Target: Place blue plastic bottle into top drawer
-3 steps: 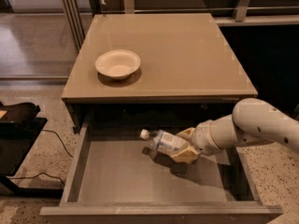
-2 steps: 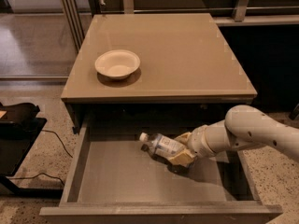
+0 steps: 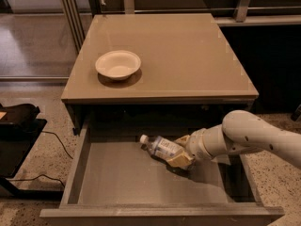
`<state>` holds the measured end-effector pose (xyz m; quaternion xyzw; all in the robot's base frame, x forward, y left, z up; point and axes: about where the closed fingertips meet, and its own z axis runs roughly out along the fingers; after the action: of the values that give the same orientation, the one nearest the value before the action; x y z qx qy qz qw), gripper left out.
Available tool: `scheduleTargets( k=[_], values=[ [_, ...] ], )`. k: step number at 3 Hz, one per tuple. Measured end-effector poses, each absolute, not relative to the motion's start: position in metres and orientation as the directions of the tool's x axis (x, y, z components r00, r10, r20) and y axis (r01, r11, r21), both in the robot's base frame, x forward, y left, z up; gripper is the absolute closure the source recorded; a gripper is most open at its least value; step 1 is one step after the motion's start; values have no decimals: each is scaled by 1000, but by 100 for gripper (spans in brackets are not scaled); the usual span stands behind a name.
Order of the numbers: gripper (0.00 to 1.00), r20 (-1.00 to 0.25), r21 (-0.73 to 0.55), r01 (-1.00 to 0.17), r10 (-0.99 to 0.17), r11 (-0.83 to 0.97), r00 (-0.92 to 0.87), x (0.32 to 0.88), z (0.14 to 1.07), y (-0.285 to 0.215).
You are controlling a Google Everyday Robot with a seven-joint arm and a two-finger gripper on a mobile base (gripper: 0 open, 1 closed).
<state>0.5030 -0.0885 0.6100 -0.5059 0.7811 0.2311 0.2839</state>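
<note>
The blue plastic bottle [image 3: 160, 146] lies tilted inside the open top drawer [image 3: 117, 178], white cap pointing up-left, its base end between my fingers. My gripper [image 3: 180, 150] reaches in from the right on a white arm and is opening around the bottle's lower end, low over the drawer's bottom at its back middle. The bottle's base is hidden by the tan fingers [image 3: 178, 160].
A cream-white bowl [image 3: 118, 64] sits on the cabinet top [image 3: 188, 60] at the left. A black object with cables [image 3: 19, 121] stands on the floor to the left of the drawer. Metal rails run along the back.
My gripper and the bottle have sunk lower into the drawer and shifted slightly left; the arm has dropped with them.
</note>
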Motion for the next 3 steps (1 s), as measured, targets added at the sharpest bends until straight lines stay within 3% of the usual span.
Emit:
scheduleTargets(
  k=[3],
  values=[
    [13, -677, 74, -921, -659, 381, -327, 503, 610, -88]
  ],
)
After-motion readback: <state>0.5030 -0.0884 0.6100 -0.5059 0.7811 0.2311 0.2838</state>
